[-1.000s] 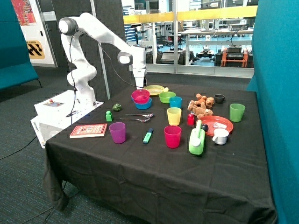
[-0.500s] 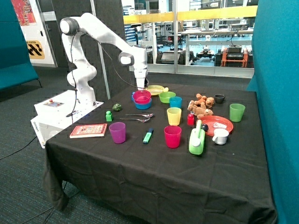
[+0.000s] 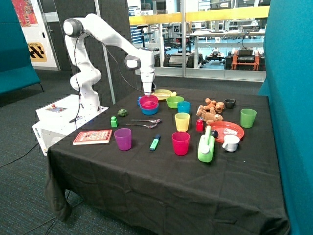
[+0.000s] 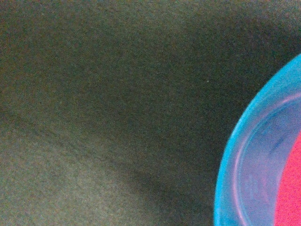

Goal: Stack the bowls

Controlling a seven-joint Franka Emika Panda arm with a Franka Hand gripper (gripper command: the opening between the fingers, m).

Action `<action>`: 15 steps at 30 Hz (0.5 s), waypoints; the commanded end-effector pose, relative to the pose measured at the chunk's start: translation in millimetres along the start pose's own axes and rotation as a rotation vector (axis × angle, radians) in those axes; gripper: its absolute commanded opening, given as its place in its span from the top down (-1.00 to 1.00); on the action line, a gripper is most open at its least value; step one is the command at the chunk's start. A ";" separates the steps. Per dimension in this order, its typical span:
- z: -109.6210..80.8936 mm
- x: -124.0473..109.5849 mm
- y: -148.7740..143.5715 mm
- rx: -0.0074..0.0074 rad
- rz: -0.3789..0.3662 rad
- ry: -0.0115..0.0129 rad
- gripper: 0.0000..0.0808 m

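Observation:
The pink bowl [image 3: 148, 102] sits nested in the blue bowl [image 3: 149, 110] near the back of the black table [image 3: 161, 171]. My gripper [image 3: 147, 92] hangs right over the pink bowl's far rim. The lime green bowl [image 3: 174, 102] stands apart from the stack, between it and a blue cup [image 3: 184, 107]. The wrist view shows only the blue bowl's rim [image 4: 244, 160], a patch of the pink bowl [image 4: 292, 188] inside it, and black cloth [image 4: 117, 94].
A yellow plate [image 3: 162, 94] lies just behind the stack. Two spoons [image 3: 145, 122] lie in front of it. Yellow [image 3: 182, 121], pink [image 3: 180, 143], purple [image 3: 122, 138] and green [image 3: 248, 117] cups stand around, with a red plate [image 3: 226, 129] and a teddy [image 3: 210, 110].
The pink bowl has come down from a raised, tilted pose into the blue bowl. My gripper has stayed almost where it was.

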State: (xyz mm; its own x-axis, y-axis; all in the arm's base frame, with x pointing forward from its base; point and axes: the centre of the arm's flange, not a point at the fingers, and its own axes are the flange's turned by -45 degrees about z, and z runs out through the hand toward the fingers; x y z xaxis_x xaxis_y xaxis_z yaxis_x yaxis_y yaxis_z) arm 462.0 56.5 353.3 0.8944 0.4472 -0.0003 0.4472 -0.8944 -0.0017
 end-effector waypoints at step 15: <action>1.5 -9.4 -0.7 -0.0017 -0.004 0.0003 -0.26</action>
State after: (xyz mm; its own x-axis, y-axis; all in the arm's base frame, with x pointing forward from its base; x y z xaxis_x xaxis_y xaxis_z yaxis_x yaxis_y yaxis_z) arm 457.2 55.6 352.0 0.8930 0.4500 -0.0051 0.4500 -0.8930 -0.0002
